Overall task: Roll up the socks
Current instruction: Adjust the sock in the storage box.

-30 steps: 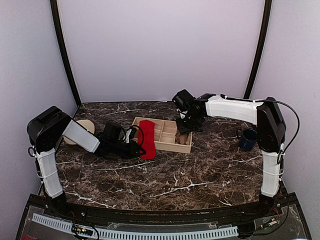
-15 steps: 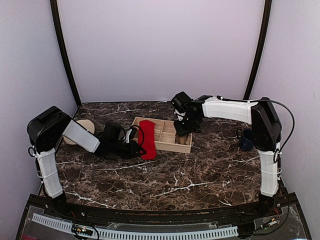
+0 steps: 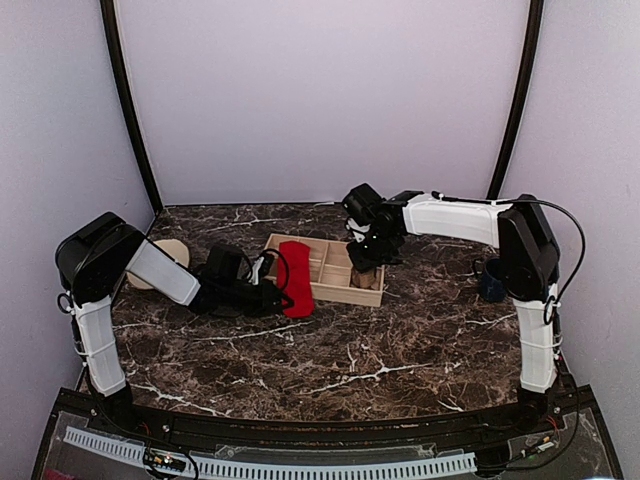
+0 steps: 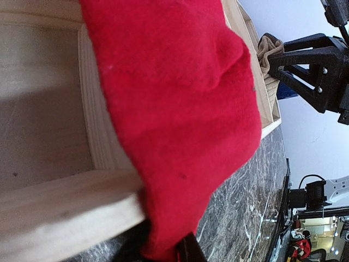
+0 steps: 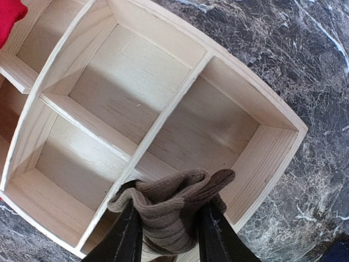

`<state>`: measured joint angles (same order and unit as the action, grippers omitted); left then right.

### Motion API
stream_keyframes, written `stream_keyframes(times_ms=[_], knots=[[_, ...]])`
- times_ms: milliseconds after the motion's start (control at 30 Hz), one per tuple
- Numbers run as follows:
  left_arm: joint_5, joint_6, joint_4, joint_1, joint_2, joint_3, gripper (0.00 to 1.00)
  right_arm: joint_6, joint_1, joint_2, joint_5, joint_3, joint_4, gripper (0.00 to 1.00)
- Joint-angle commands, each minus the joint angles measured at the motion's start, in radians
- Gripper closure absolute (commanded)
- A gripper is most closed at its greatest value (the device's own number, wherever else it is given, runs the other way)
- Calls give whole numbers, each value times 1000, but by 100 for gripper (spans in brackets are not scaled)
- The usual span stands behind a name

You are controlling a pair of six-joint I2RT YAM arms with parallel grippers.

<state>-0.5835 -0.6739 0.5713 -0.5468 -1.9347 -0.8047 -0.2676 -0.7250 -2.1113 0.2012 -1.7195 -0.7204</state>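
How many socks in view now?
2. The red sock is draped over the wooden tray's edge, pinched by the left gripper. The brown sock is held in the right gripper above the tray. No others visible.

Soft, even light overhead leaves the dark veined marble tabletop around the pale wooden divided tray dim. Close up, the tray's near rim blurs beneath the bright red fabric sock, with white glare beyond. The ribbed tan-brown sock over the tray is sharp, and the dividers are softly shadowed.

Lab booth: blank walls, marble table
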Motion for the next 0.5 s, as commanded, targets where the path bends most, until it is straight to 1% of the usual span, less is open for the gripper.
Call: stream_keyframes(times_ms=[0,133,467], knots=[[-15,-9,34,9,-5,2,91,19,4,-5,-48,4,-2,69],[-16,-15,44,11,-9,1,92,21,6,-1,-74,3,-14,72],[-21,-29,72,12,-10,9,92,15,12,-1,-137,4,-76,72]])
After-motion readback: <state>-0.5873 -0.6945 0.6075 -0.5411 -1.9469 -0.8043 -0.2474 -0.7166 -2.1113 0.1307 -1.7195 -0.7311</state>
